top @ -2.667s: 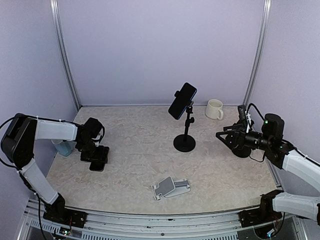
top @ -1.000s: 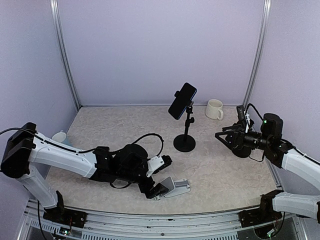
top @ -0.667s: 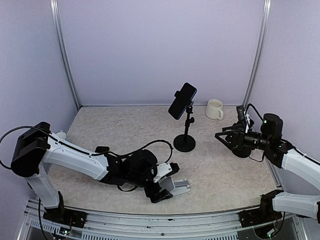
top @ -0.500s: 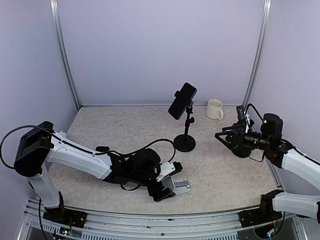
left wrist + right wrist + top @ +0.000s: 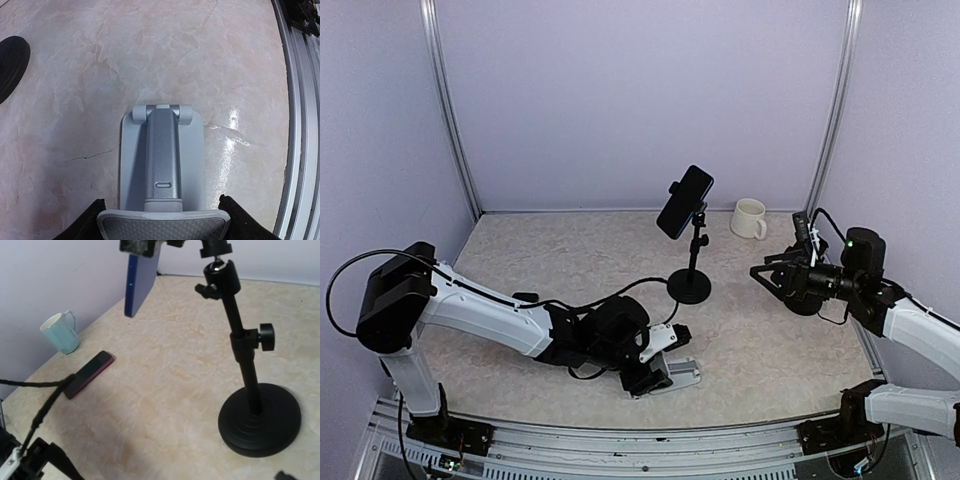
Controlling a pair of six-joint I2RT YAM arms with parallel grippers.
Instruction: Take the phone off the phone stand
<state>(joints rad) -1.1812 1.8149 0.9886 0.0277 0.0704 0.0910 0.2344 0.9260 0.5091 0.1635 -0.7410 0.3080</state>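
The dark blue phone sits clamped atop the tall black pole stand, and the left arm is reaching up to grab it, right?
Not quite. The dark blue phone is indeed clamped atop the tall black pole stand, but the left gripper is not reaching up. It is down at table level, at the small grey folding stand, as the top external view shows.

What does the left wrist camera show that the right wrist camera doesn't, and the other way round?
Only left wrist: the grey folding stand, straddled by the left gripper, plus the metal rail. Only right wrist: the blue phone clamped on the black pole stand, a teal mug, a dark red phone lying flat. Both: the marbled tabletop and the pole stand's round base.
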